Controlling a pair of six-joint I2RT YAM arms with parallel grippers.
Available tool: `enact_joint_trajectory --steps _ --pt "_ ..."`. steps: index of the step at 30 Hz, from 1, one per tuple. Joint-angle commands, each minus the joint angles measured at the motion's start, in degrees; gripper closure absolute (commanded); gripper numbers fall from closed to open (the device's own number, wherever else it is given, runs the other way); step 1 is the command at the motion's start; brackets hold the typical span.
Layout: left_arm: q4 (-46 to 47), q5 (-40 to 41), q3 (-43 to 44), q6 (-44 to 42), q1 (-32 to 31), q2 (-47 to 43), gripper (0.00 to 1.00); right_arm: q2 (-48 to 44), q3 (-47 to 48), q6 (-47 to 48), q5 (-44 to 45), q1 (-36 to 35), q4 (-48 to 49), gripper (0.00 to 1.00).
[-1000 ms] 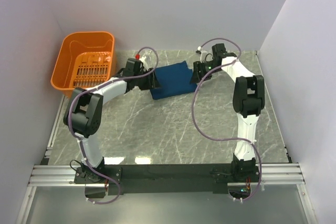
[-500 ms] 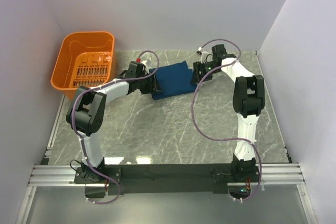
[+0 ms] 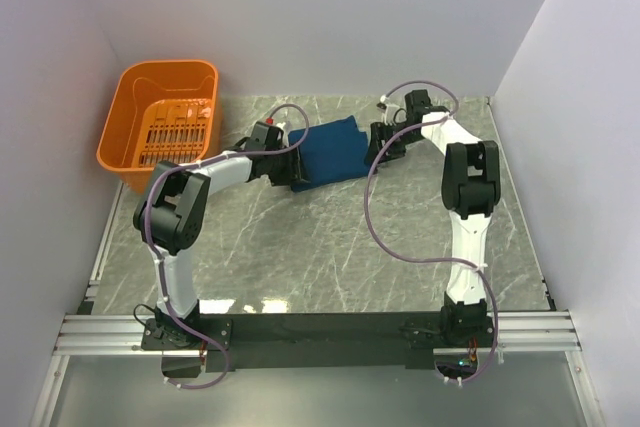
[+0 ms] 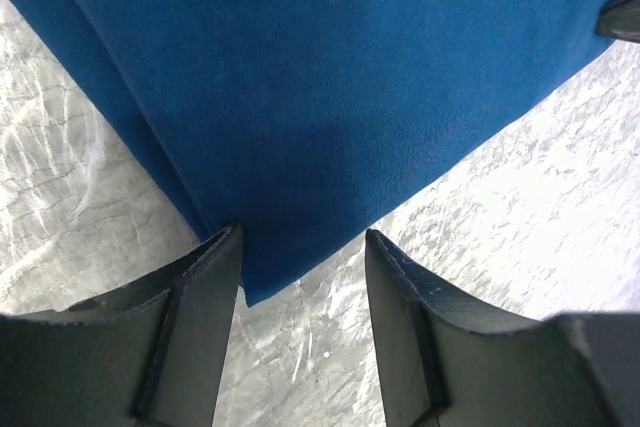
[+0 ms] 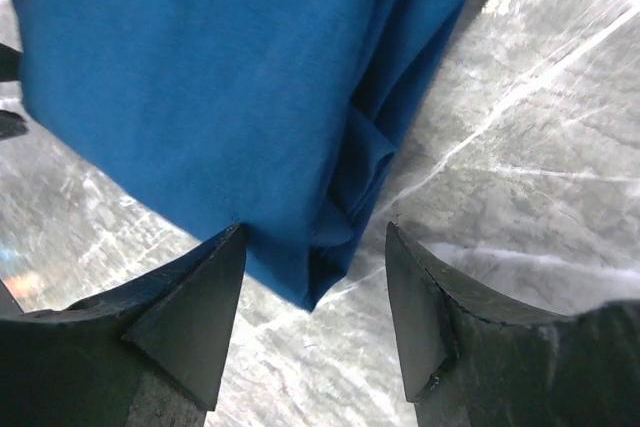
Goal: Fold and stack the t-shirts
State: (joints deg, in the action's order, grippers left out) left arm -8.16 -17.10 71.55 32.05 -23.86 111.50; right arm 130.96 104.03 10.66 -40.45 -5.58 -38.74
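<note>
A folded dark blue t-shirt (image 3: pixel 330 151) lies as a compact rectangle at the back middle of the marble table. My left gripper (image 3: pixel 290 169) is open at its near left corner; in the left wrist view the shirt (image 4: pixel 300 87) fills the top and its corner sits between the fingers (image 4: pixel 190 327). My right gripper (image 3: pixel 377 144) is open at the shirt's right edge; in the right wrist view the layered corner of the shirt (image 5: pixel 220 87) hangs between the fingers (image 5: pixel 185 322). No print shows.
An orange plastic basket (image 3: pixel 163 119) stands at the back left, against the left wall. The marble table (image 3: pixel 330 247) runs forward to the black rail holding both arm bases. White walls close in the back and both sides.
My left gripper has moved down a little at the shirt's near left corner. My right gripper has shifted slightly. The shirt has stayed in about the same place.
</note>
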Motion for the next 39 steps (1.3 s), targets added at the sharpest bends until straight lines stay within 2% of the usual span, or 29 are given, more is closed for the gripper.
enact_joint_trajectory --steps 1,3,4,6,7,10,12,17,20,21,23,24,27,31,32,34,35,37,39 --pt "-0.4 -0.5 1.8 -1.1 -0.3 0.6 0.43 0.4 2.6 -0.3 -1.4 0.0 -1.8 0.38" --pt "-0.8 -0.6 1.9 -1.2 -0.3 0.9 0.45 0.5 2.2 0.1 -1.8 0.0 -2.4 0.46" --pt "-1.1 -0.7 1.9 -1.2 -0.3 1.1 0.47 0.5 2.1 0.4 -2.1 0.0 -3.0 0.6" --pt "-1.6 -1.1 1.8 -1.5 -0.4 1.2 0.53 -0.1 0.4 1.7 -2.5 0.1 -4.7 0.73" --pt "-1.8 -1.2 1.6 -1.5 -0.3 1.2 0.55 -1.5 -0.9 2.1 -2.0 0.1 -4.3 0.83" --pt "-1.9 -1.7 0.1 -1.2 -0.3 0.8 0.63 -5.3 -7.2 2.9 -0.9 0.4 -2.0 0.96" --pt "-2.0 -2.2 -1.5 -1.0 -0.4 0.1 0.7 -6.7 -10.8 3.2 -0.2 0.6 -1.8 1.0" --pt "-1.5 -2.8 -4.9 -0.3 -0.4 -2.4 0.71 -10.1 -17.4 3.9 -0.4 0.8 -1.3 1.0" --pt "-1.5 -3.3 -6.6 -0.7 -0.7 -4.5 0.7 -12.4 -20.3 5.2 -0.8 1.3 -1.8 0.82" --pt "-1.5 -3.1 -7.1 -0.9 -0.9 -6.3 0.68 -13.3 -21.1 5.5 -0.9 1.6 -1.9 0.72" --pt "-2.0 -1.9 -7.5 -1.4 -1.1 -8.8 0.62 -16.2 -21.1 7.2 -0.4 2.9 -2.7 0.65" --pt "-2.4 -1.2 -7.3 -1.5 -1.1 -11.5 0.55 -17.2 -20.5 7.8 -0.1 3.2 -3.1 0.62" --pt "-3.8 1.3 -5.7 -1.8 -0.9 -16.0 0.44 -19.5 -17.1 9.5 0.5 4.0 -4.8 0.62" --pt "-1.9 -1.2 -2.7 -1.1 -0.3 -16.8 0.41 -16.6 -11.2 9.4 -8.6 3.5 -7.4 0.66" --pt "-0.5 -4.0 -2.3 -0.1 -0.2 -16.1 0.41 -15.2 -8.0 9.2 -13.7 2.2 -8.5 0.67" --pt "3.7 -7.6 -0.5 2.7 -0.1 -12.9 0.42 -10.1 -4.5 6.9 -17.9 0.1 -11.3 0.72" --pt "5.2 -11.1 0.3 4.1 -0.1 -11.3 0.42 -8.0 0.3 6.6 -19.9 -1.1 -12.9 0.74" --pt "9.3 -13.6 3.0 7.3 -0.3 -6.4 0.48 -2.6 4.7 4.7 -21.3 -5.0 -16.0 0.8" --pt "11.0 -15.8 5.4 9.1 -0.5 -2.1 0.54 -0.1 6.2 0.6 -23.1 -7.6 -13.7 0.83"
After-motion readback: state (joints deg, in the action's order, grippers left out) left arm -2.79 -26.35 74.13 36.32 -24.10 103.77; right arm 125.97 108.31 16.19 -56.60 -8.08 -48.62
